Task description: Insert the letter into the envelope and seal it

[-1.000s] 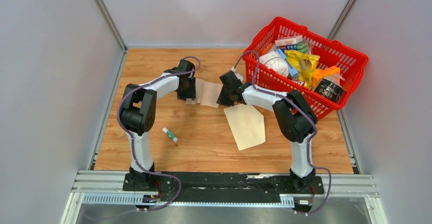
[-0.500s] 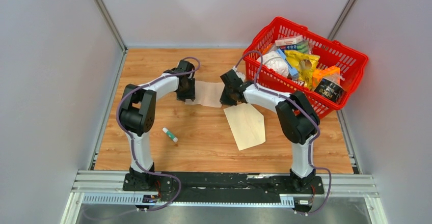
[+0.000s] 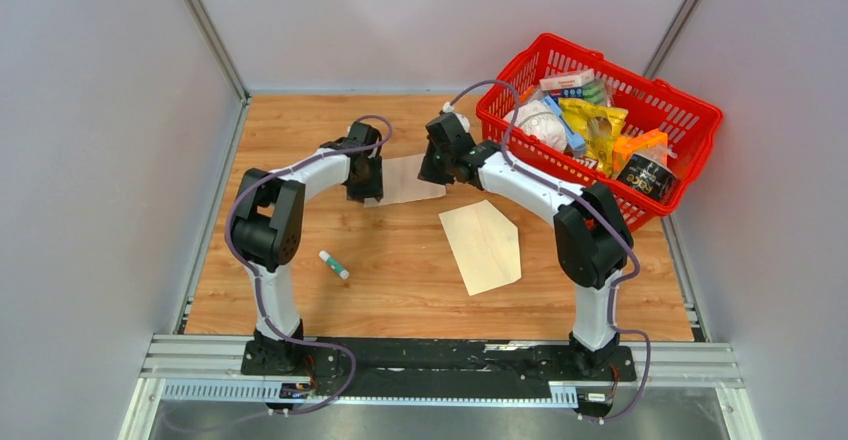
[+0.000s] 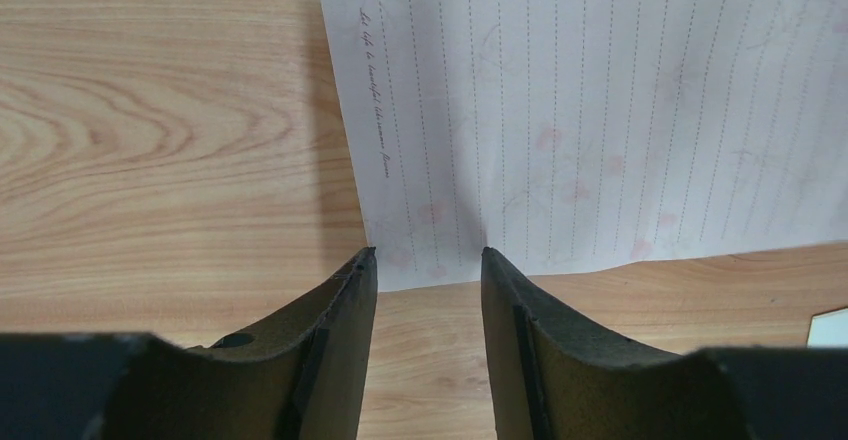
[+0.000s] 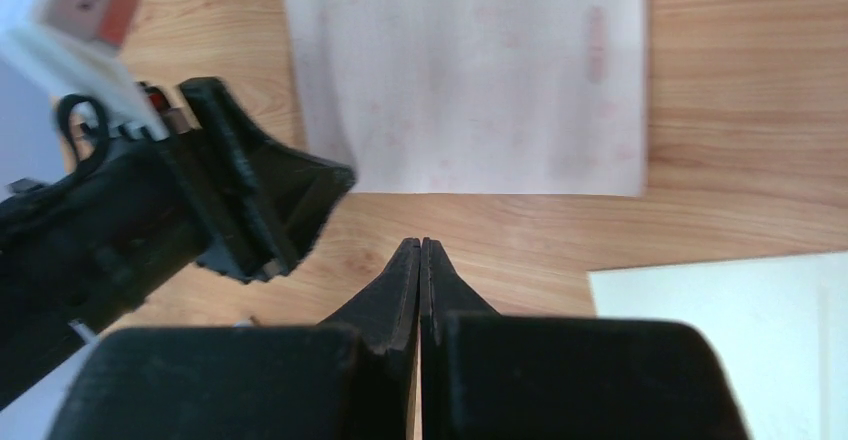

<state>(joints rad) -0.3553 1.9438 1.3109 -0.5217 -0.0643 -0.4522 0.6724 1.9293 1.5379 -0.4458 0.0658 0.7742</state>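
Left wrist view: we are poising our left gripper point(image 4: 425, 255), jaws parted, at an edge of the letter point(image 4: 600, 110), likely a light, limp sheet, flat on the table point(image 4: 150, 110) near the envelope point(image 3: 484, 245), best pinched edgewise; our right gripper point(image 5: 420, 245) is hovering closed, empty.

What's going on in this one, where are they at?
Both arms are at the letter, which lies flat on the table. The left claw is open, its tips at one edge of the sheet. The right claw is shut on nothing, just short of the opposite side. The envelope lies apart from the letter, nearer the arm bases, with its flap open. The letter is not in it yet.
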